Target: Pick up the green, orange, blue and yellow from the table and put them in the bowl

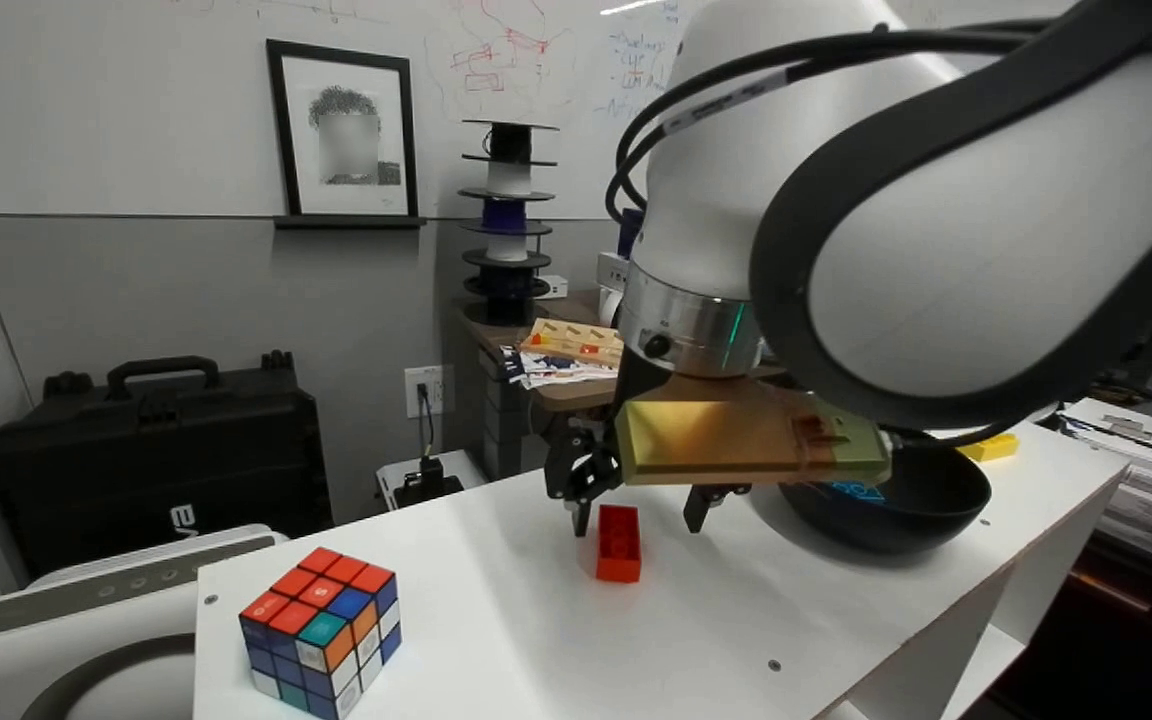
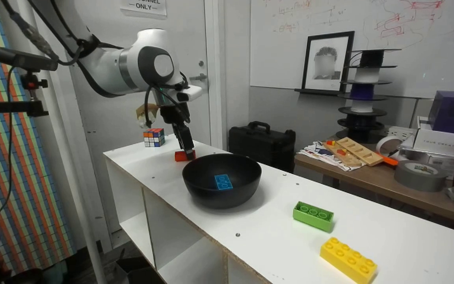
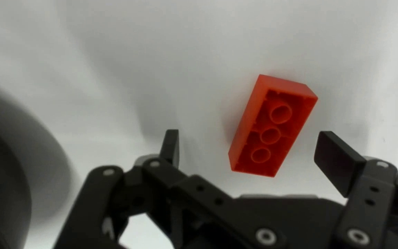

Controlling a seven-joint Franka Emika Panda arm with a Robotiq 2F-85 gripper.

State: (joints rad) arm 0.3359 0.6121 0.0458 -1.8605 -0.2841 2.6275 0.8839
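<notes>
whiteboard (image 2: 416, 67) upper right in an exterior view, surface (image 2: 274, 234) below: green block (image 2: 313, 216), yellow block (image 2: 348, 260) lower right, blue block (image 2: 223, 182) inside central bowl (image 2: 211, 198); at left the end effector (image 2: 189, 152) hangs, spread wide, near red block (image 2: 180, 156)!

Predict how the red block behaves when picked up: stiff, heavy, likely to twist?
The red block is probably stiff, judging by its crisp, straight edges. It looks light for its size: the upturned side is hollow around three tubes. It may twist when the pincer closes, since it lies skewed to the open jaws.
</notes>
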